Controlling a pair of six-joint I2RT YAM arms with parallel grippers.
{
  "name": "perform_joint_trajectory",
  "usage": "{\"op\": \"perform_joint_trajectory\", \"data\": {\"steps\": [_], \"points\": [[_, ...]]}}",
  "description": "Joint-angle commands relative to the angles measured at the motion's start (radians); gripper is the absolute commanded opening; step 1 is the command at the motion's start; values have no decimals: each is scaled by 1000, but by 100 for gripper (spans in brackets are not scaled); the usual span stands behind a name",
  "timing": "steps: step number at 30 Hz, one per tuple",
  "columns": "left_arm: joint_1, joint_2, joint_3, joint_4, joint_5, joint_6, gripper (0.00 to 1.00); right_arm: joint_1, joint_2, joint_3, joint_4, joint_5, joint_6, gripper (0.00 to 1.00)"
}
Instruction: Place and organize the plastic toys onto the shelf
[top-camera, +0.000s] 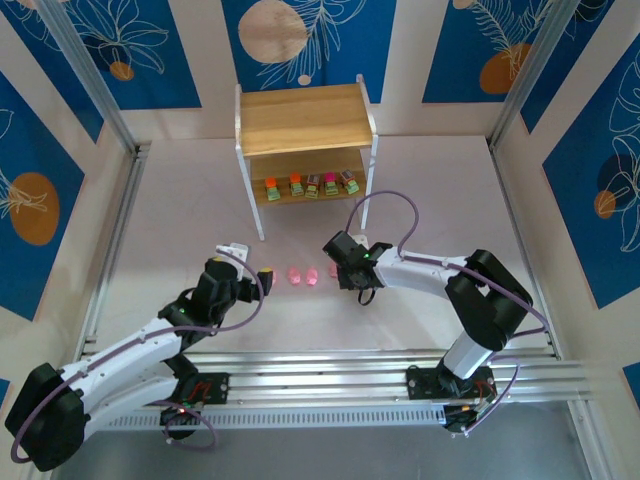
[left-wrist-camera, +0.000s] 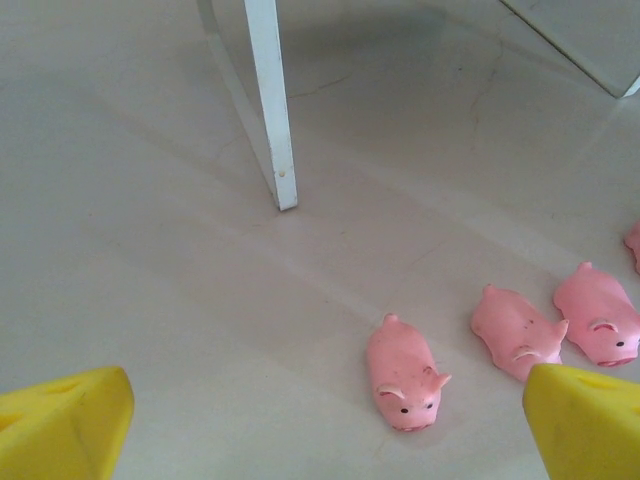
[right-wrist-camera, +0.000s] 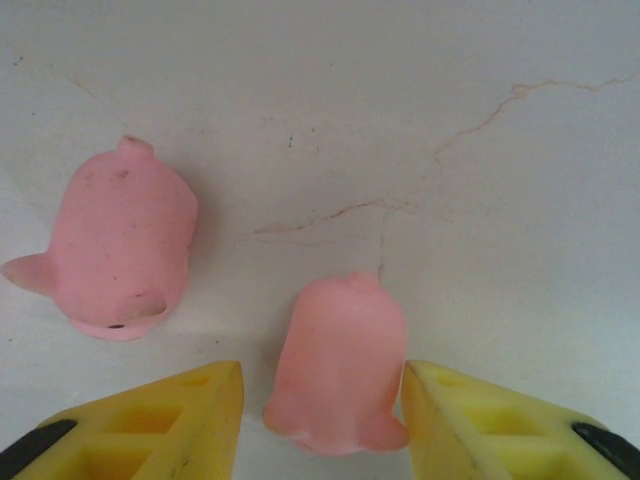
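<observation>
1. The right end effector (right-wrist-camera: 320, 385) is hovering low over the desk (right-wrist-camera: 480, 200). Its yellow fingers (right-wrist-camera: 170, 420) are spread apart and flanking a pink pig toy (right-wrist-camera: 340, 365) without pinching it.
2. A second pig (right-wrist-camera: 125, 245) is lying just beside that one, to the left in the right wrist view and clear of the fingers.
3. The left end effector (left-wrist-camera: 325, 430) is gaping wide and gripping nothing, and both yellow tips are poking in at the bottom corners of the left wrist view.
4. The nearest pig (left-wrist-camera: 405, 372) is lying on the desk ahead of that gap, facing the camera.
5. Another pig (left-wrist-camera: 518, 332) and a further pig (left-wrist-camera: 598, 315) are lying close together to its right.
6. A white shelf leg (left-wrist-camera: 272, 100) is standing on the desk beyond these pigs, well apart from them.
7. In the top view, the shelf (top-camera: 300, 115) is standing at the far middle of the desk. Five blocky green-based toys (top-camera: 313, 186) are sitting in a row on its lower board.
8. The pigs are lying on the desk in front of the shelf, between the two end effectors.
</observation>
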Motion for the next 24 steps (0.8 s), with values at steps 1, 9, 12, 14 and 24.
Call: {"op": "perform_joint_trajectory", "data": {"steps": [1,9,12,14,24], "points": [[12,-9,-8,15,14,-13,100,-8,19,20,-27,-4,21,45],[12,-7,-8,16,18,-13,100,-10,18,17,-39,11,37,45],[13,-7,-9,16,18,-13,100,-11,29,21,-39,9,34,45],[13,-7,-8,16,16,-15,100,-11,33,22,-37,7,36,43],[13,-4,-6,15,16,-14,100,-15,42,37,-41,17,31,40]]}}
